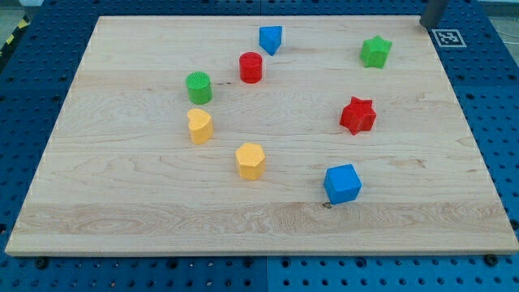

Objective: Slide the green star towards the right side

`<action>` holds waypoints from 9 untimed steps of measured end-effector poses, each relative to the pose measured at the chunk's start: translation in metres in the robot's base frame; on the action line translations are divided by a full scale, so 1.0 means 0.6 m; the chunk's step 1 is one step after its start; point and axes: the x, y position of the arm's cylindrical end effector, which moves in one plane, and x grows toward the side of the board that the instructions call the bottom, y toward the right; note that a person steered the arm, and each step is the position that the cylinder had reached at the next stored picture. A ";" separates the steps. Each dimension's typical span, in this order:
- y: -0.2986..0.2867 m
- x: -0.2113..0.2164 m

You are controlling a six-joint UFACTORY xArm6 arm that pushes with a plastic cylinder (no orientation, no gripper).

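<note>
While eight blocks lay scattered on the pale wooden surface, the green star was seen near the view's top right, close to the surface's right edge and apart from every other block. A red star was placed below it, and a blue cube lower still, toward the view's bottom. At the view's top centre, a blue block of triangular look was set just above and right of a red cylinder. A green cylinder was found to the left of the red one, with a yellow heart directly beneath it. A yellow block with many flat sides was seen right of and below the heart.

A dark rod was caught at the view's top right corner, above and to the right of the green star, well apart from it. Its lower end appeared to fall at the surface's far right corner, beside a black-and-white marker, but my tip could not be made out for certain. No fingers were carried, so no state could be told.
</note>
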 end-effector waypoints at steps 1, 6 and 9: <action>-0.022 0.000; -0.224 0.046; -0.229 0.104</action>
